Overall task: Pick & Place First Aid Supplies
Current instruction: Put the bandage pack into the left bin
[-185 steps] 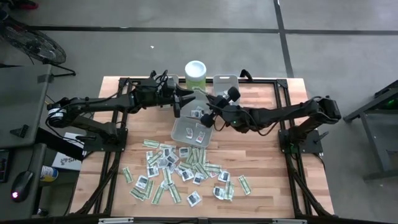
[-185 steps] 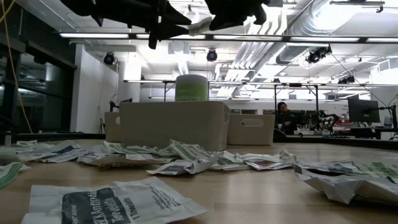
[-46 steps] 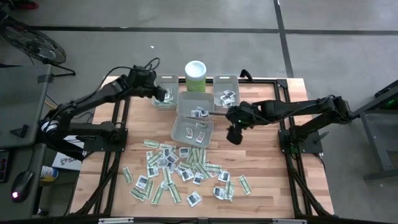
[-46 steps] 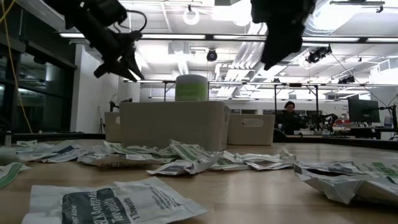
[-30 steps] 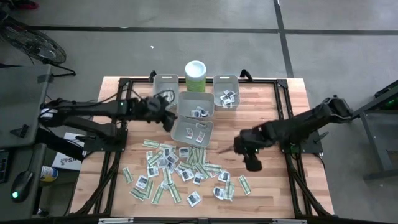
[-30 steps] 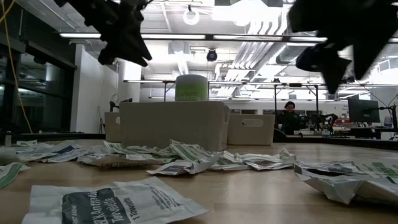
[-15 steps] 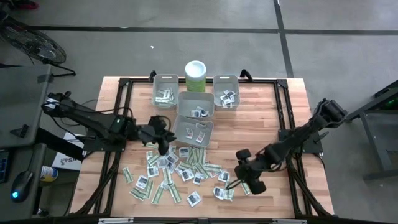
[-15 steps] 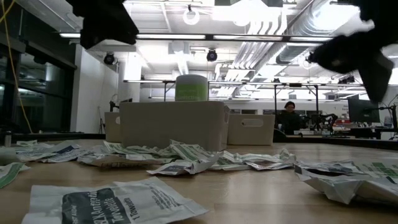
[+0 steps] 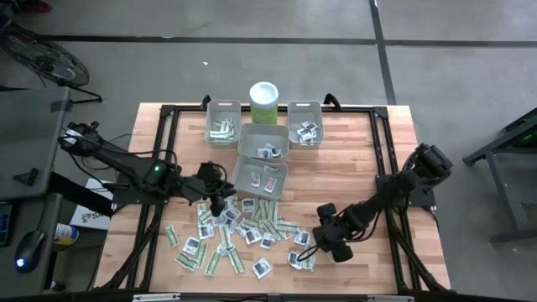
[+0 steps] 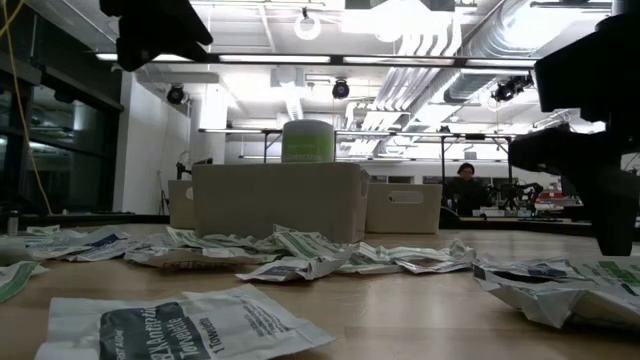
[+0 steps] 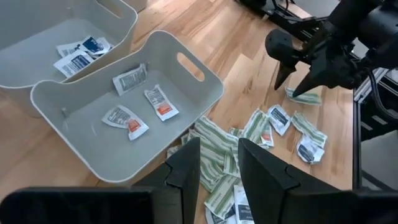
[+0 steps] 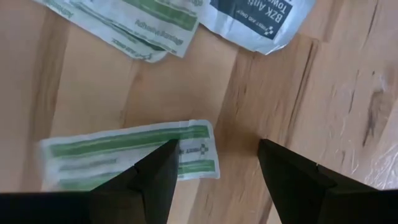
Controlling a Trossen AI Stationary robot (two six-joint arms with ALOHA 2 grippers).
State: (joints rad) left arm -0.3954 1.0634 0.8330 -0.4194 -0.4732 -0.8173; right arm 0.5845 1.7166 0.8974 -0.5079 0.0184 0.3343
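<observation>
Wooden tabletop, lower centre of the overhead frame, strewn with first aid supplies (image 9: 243, 226). Right gripper (image 12: 214, 163), jaws spread, hovers over a green-striped packet (image 12: 127, 155): featherlight, limp, flat; best pinched at an edge. Left gripper (image 11: 217, 163), part-open and empty, hangs above the pile.

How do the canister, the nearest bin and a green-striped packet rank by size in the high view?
1. Nearest bin
2. Canister, though it stands taller, nearer the overhead camera, so this is unsure
3. Green-striped packet, clearly smallest
</observation>
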